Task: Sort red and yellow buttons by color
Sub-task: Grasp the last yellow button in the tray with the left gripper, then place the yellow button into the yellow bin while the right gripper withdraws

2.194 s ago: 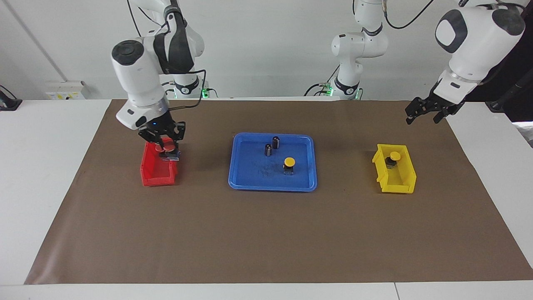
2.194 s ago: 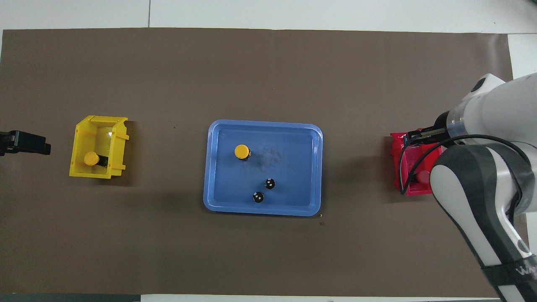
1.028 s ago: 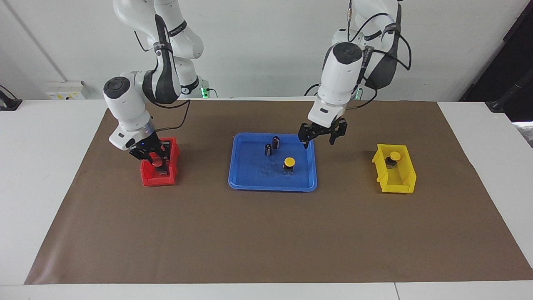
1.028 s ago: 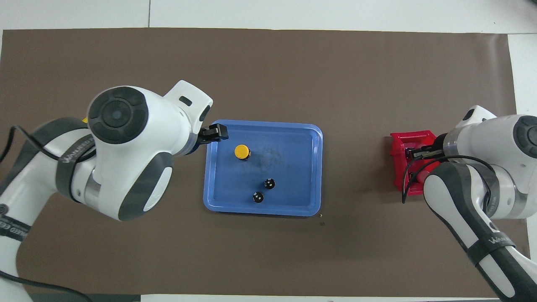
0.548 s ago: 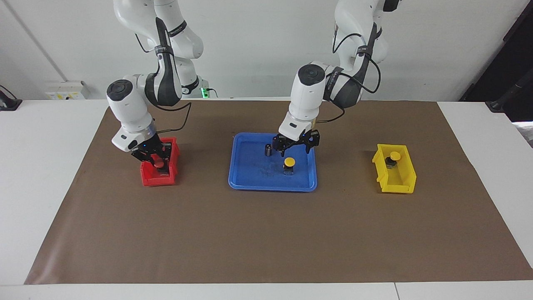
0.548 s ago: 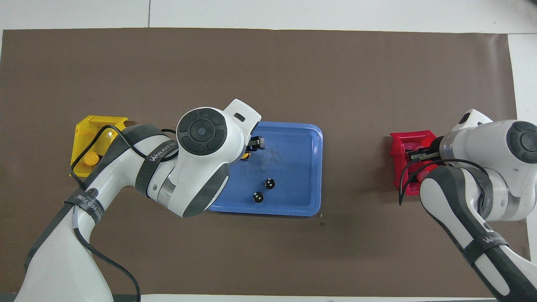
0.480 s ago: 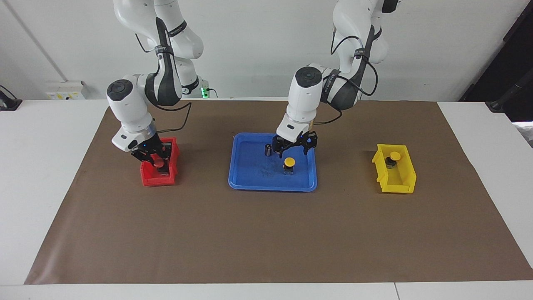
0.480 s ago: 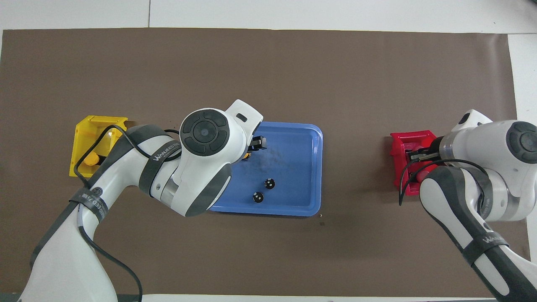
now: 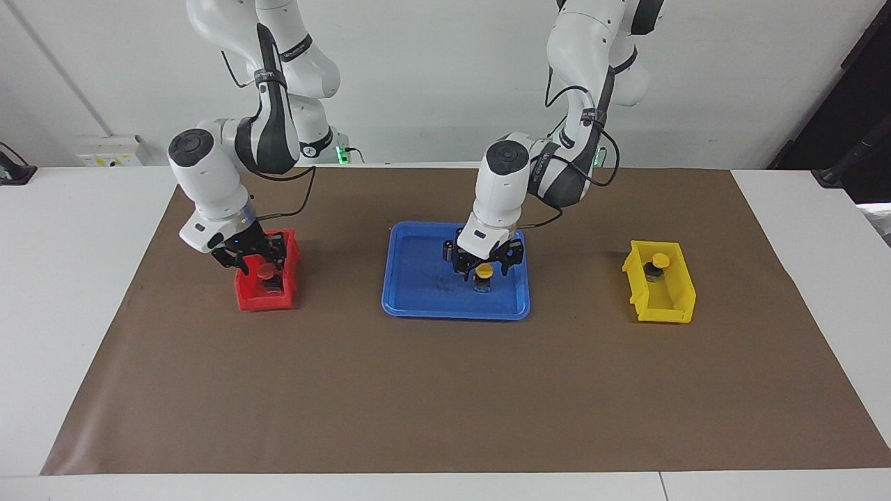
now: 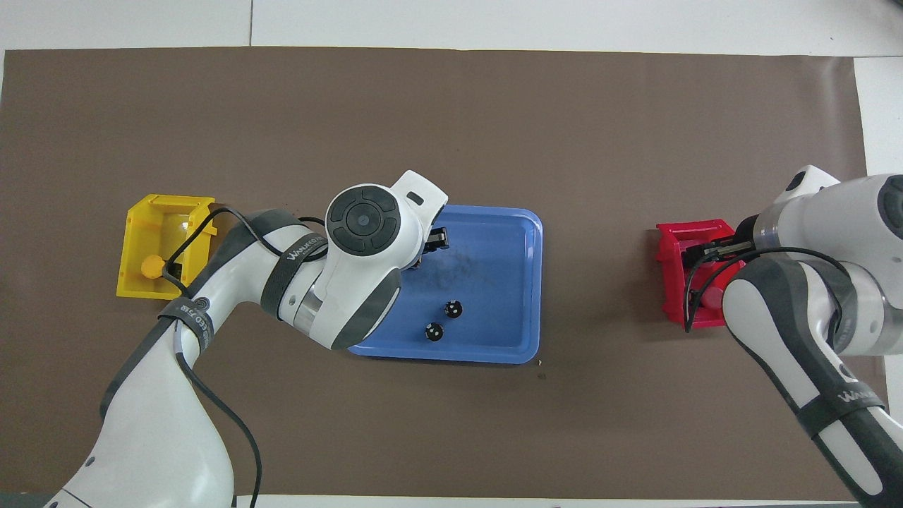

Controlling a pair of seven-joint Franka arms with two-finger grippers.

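Note:
A yellow button (image 9: 484, 267) stands in the blue tray (image 9: 418, 303). My left gripper (image 9: 483, 270) is low in the tray, open, with one finger on each side of that button's cap. In the overhead view the left wrist hides this button. Another yellow button (image 9: 660, 261) lies in the yellow bin (image 9: 679, 306), which also shows in the overhead view (image 10: 150, 267). My right gripper (image 9: 252, 262) is open just over the red bin (image 9: 245, 298). One red button (image 9: 266, 274) shows in that bin, below the fingers. A second red button is hidden.
Two dark cylinders (image 10: 453, 308) (image 10: 434, 331) without coloured caps stand in the tray, nearer to the robots than the yellow button. A brown mat (image 9: 445, 390) covers the table. The red bin is toward the right arm's end, the yellow bin toward the left arm's.
The left arm swung from beside the yellow bin to the tray and lowered its open gripper around the yellow button. The right gripper lowered a red button into the red bin and opened.

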